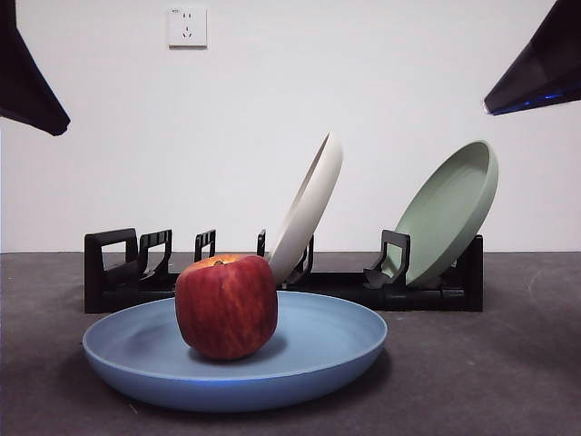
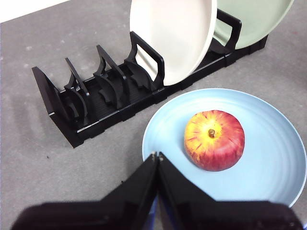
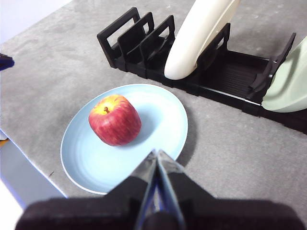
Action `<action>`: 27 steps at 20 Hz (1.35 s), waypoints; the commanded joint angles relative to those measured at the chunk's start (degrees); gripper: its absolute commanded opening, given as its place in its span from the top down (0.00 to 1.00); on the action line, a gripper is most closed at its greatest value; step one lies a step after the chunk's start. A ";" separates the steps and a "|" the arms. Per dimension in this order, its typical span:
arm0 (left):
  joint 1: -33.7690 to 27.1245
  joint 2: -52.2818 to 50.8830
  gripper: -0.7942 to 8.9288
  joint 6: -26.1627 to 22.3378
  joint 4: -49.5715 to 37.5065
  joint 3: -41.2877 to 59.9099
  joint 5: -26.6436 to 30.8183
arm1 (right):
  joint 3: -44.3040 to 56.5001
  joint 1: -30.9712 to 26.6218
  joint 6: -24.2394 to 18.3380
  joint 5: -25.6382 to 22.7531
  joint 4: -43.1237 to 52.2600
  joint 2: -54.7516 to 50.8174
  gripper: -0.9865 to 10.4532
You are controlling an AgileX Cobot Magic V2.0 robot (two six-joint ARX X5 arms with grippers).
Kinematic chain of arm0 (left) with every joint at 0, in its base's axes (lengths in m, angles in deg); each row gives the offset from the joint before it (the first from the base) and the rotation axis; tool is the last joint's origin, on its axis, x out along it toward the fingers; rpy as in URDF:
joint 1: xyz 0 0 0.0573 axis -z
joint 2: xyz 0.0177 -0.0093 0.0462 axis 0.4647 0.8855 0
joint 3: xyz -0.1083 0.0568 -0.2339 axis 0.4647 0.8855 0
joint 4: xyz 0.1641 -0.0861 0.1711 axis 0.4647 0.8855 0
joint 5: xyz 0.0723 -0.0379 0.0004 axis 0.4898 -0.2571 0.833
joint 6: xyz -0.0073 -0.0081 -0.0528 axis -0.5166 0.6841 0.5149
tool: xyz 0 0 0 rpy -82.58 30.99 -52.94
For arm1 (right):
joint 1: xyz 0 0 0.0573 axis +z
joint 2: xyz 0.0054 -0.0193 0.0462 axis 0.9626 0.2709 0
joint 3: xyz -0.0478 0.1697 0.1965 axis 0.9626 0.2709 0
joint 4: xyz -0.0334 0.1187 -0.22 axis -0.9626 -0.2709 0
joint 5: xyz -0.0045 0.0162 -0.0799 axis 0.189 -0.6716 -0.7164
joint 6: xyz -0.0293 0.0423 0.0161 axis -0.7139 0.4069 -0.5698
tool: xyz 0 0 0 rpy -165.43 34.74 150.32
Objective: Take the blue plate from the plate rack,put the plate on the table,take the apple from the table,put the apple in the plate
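Front view: the apple (image 1: 226, 306) is seen resting in the blue plate (image 1: 329, 347) on the counter (image 1: 508, 372).

Nearest the camera, the blue plate is laid flat on the dark grey counter, and the apple is set upright on it, left of the plate's middle, stem up. Just behind the plate, the plate rack (image 1: 113, 272) is stretched across the counter; a cream-white plate (image 1: 309, 207) is leaned in a middle slot and a sage-green plate (image 1: 449, 211) in a slot near the right end, while the left slots are seen without plates. Above, both arms are held clear of everything: the left end effector (image 2: 156, 155) is shown with its jaws pressed together on nothing, high to the left of the blue plate, and the right end effector (image 3: 156, 152) is likewise closed and empty.
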 commanded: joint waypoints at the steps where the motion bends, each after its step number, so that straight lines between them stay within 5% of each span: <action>1: -0.07 -0.07 0.92 0.42 -0.15 0.26 0.31 | 0.57 0.07 0.55 -0.09 0.37 -0.04 0.91; 8: -0.07 -0.07 0.92 0.42 -0.17 0.26 0.31 | 0.57 0.07 0.55 -0.09 0.37 -0.04 0.91; 11: -1.99 -4.28 0.92 -4.33 0.33 0.31 2.03 | 0.57 0.07 0.55 -0.04 0.37 -0.04 0.91; 15: -15.37 -12.37 0.92 -4.46 -5.05 0.33 -1.57 | 0.57 0.04 0.55 0.00 0.37 -0.04 0.91; 22: -40.85 -23.89 0.92 -8.90 -10.71 7.06 -25.38 | 0.57 0.04 0.55 0.02 0.35 -0.04 0.91; 27: -49.48 -32.04 0.92 -10.10 -19.93 20.55 -27.52 | 0.57 0.04 0.55 0.02 0.35 -0.04 0.91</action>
